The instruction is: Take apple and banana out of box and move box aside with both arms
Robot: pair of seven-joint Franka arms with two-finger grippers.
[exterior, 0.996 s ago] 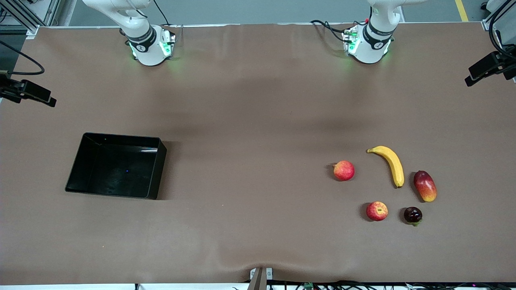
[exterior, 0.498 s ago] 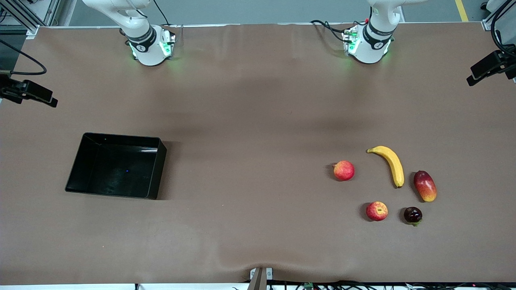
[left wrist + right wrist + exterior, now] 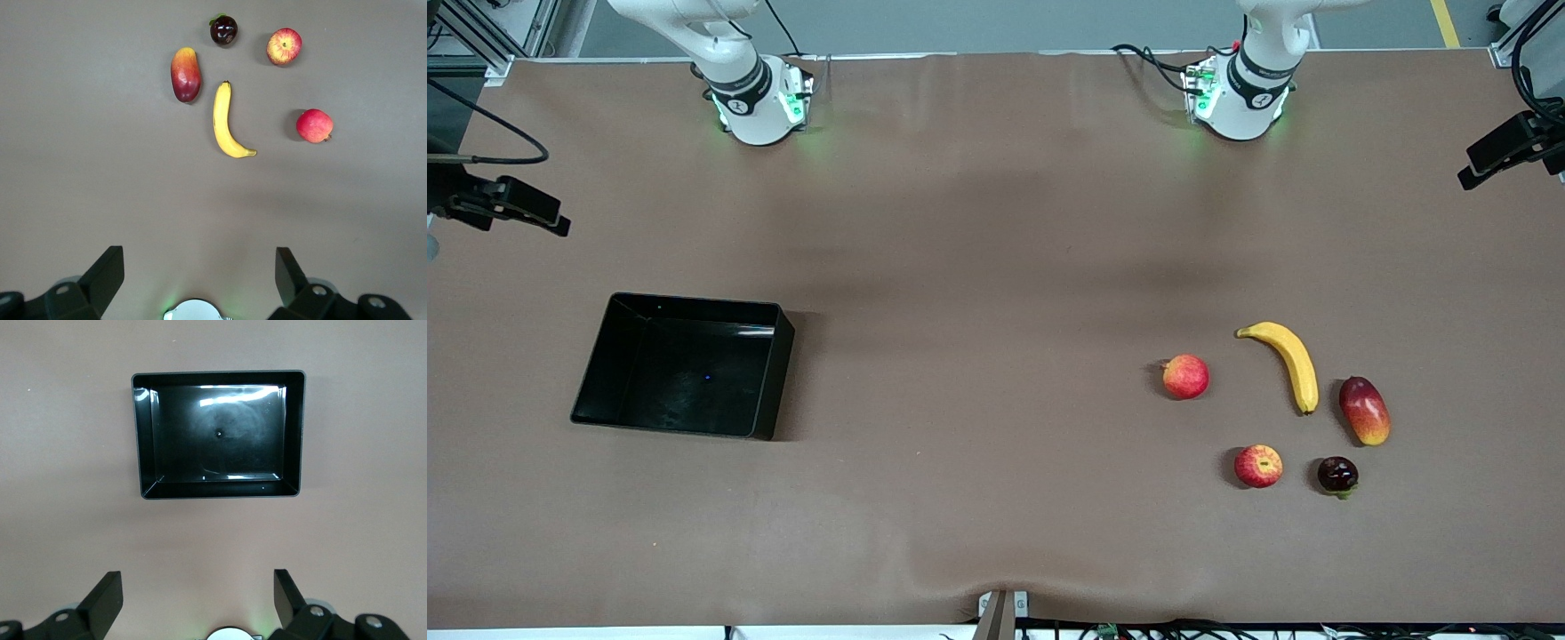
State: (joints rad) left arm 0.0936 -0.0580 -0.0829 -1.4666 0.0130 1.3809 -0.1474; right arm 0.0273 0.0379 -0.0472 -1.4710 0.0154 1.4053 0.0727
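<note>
You can see both grippers from the front, the left one at the right edge and the right one at the left edge. The left gripper (image 3: 197, 280) hangs open high over the banana (image 3: 1294, 363), two apples (image 3: 1185, 376), mango (image 3: 1364, 410) and dark fruit (image 3: 1337, 475) toward the left arm's table end. The right gripper (image 3: 197, 600) hangs open over the empty box (image 3: 769, 373) toward the right arm's end.

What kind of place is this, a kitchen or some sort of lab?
Most likely a robotics lab: two arm bases bolted to a brown covered table, cameras on stands at its ends, and a black bin and fruit such as a banana laid out.
</note>
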